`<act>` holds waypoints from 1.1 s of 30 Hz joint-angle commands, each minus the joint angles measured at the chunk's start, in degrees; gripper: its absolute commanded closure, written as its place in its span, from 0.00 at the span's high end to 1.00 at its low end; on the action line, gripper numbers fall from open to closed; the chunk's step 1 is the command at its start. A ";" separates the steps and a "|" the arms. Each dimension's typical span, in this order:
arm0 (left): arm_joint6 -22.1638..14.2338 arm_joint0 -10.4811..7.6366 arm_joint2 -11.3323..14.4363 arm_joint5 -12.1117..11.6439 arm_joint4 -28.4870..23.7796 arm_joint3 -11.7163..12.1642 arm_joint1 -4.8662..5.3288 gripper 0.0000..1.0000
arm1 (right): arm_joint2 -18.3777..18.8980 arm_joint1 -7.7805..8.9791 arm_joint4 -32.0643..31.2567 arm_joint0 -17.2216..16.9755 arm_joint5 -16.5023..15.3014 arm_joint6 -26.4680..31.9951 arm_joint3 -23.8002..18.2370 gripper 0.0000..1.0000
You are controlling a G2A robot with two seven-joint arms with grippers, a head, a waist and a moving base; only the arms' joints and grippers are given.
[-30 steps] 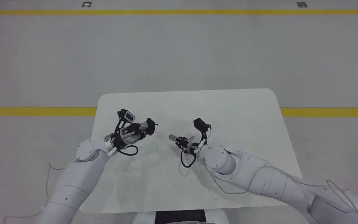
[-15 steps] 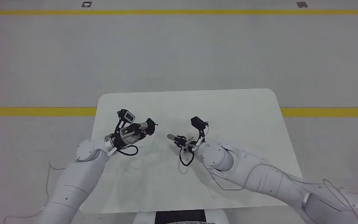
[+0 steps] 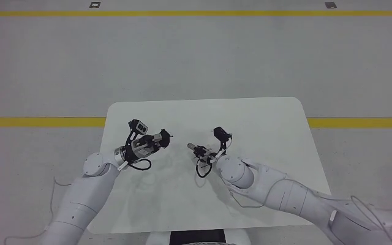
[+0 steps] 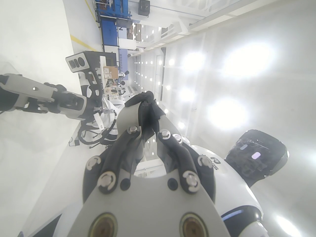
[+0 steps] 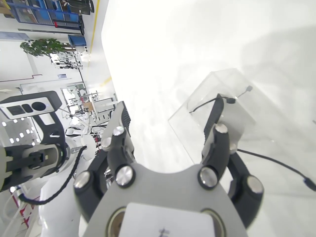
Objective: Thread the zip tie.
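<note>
Right pincer — a shade farther from left pincer

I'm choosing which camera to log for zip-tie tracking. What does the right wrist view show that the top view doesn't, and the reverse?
Right wrist view: a clear box with black zip ties at it, one more zip tie lying flat nearby, and the right gripper with its fingers apart. Top view: the white table in full outline, with yellow floor lines beyond it. Shared: the table and the two grippers facing each other, the left gripper included.
</note>
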 commanded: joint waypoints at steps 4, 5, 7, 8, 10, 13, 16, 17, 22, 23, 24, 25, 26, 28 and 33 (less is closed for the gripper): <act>0.00 0.00 0.00 0.00 0.00 0.00 0.00 0.00 | -0.13 -0.29 0.26 0.02 0.00 -0.38 0.47 0.52; 0.00 0.00 0.00 0.00 0.00 0.00 0.00 0.00 | -0.13 -0.34 0.25 -0.01 0.00 -0.41 0.55 0.50; 0.00 0.00 0.00 0.00 0.00 0.00 0.00 0.00 | -0.13 -0.43 0.25 -0.07 0.00 -0.54 0.80 0.49; 0.00 0.00 0.00 0.00 0.00 0.00 0.00 0.00 | -0.13 -0.49 0.29 -0.10 0.00 -0.55 0.98 0.49; 0.00 0.00 0.00 0.00 0.00 0.00 0.00 0.00 | -0.13 -0.61 0.36 -0.13 0.00 -0.56 1.26 0.48; 0.00 0.00 0.00 0.00 0.00 0.00 0.00 0.00 | -0.13 -0.82 0.24 -0.21 0.00 -0.64 1.48 0.43; 0.00 0.00 0.00 0.00 0.00 0.00 0.00 0.00 | -0.13 -0.97 -0.15 -0.30 0.00 -0.88 1.45 0.39; 0.00 0.00 0.00 0.00 0.00 0.00 0.00 0.00 | -0.13 -0.99 -0.22 -0.32 0.00 -0.94 1.42 0.38; 0.00 0.00 0.00 0.00 0.00 0.00 0.00 0.00 | -0.13 -1.08 -0.64 -0.36 0.00 -1.08 1.43 0.33; 0.00 0.00 0.00 0.00 0.00 0.00 0.00 0.00 | -0.13 -1.08 -0.67 -0.38 0.00 -1.13 1.41 0.32; 0.00 0.00 0.00 0.00 0.00 0.00 0.00 0.00 | -0.13 -1.07 -0.69 -0.41 0.00 -1.18 1.38 0.31; 0.00 0.00 0.00 0.00 0.00 0.00 0.00 0.00 | -0.13 -1.06 -0.70 -0.43 0.00 -1.27 1.35 0.28; 0.00 0.00 0.00 0.00 0.00 0.00 0.00 0.00 | -0.13 -1.05 -0.71 -0.45 0.00 -1.34 1.31 0.26; 0.00 0.00 0.00 0.00 0.00 0.00 0.00 0.00 | -0.13 -1.02 -0.73 -0.53 0.00 -1.47 1.19 0.23; 0.00 0.00 0.00 0.00 0.00 0.00 0.00 0.00 | -0.13 -0.93 -0.96 -0.66 0.00 -1.49 1.00 0.15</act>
